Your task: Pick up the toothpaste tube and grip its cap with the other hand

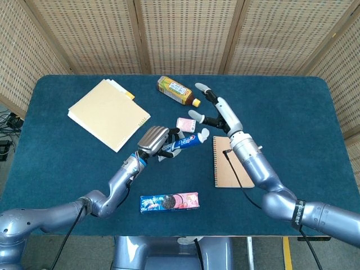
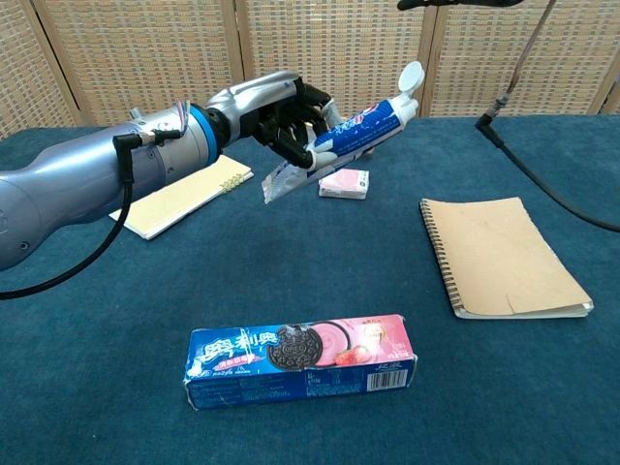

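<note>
Toothpaste tube gripped in left robot hand (cap up), right robot hand apart

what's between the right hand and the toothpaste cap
Nothing: in the head view only bare blue table shows between the open right hand and the cap.
</note>
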Robot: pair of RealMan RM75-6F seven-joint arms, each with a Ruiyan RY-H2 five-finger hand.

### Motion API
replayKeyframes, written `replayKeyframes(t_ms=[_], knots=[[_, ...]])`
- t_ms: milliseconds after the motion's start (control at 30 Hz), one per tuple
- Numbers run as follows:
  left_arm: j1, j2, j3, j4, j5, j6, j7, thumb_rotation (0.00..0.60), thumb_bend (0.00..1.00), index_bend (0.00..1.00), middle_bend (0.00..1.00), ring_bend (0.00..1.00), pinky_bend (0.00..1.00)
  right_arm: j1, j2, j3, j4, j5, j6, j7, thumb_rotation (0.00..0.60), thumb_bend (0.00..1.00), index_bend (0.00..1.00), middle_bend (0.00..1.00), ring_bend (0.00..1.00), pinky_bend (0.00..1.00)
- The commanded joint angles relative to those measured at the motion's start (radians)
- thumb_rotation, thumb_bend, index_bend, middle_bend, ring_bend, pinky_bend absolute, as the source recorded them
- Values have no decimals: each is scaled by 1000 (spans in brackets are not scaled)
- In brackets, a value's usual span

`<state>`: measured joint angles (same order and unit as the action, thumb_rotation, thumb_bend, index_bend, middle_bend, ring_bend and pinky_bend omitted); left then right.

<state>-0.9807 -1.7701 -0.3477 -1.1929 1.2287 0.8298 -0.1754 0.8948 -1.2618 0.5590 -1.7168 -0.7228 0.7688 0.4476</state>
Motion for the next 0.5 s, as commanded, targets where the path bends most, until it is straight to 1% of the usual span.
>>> replayKeyframes(t_ms=[33,300,500], knots=[[-7,-7,-3,4,-4,1,0,600,591,698,605,570,532,26,-40,-5,20,32,31,-30,146,0,0,0,0,0],[-22,-20,-19,-4,-21,11,3,600,594,698,607,570,532,63,-94,-20,46,75,66,-91,146,0,0,0,0,0],[-25,-12,-27,-35,-32,24,14,600,595,699,607,570,532,57,-114,-29,54,85,70,-101,142,0,0,0,0,0]])
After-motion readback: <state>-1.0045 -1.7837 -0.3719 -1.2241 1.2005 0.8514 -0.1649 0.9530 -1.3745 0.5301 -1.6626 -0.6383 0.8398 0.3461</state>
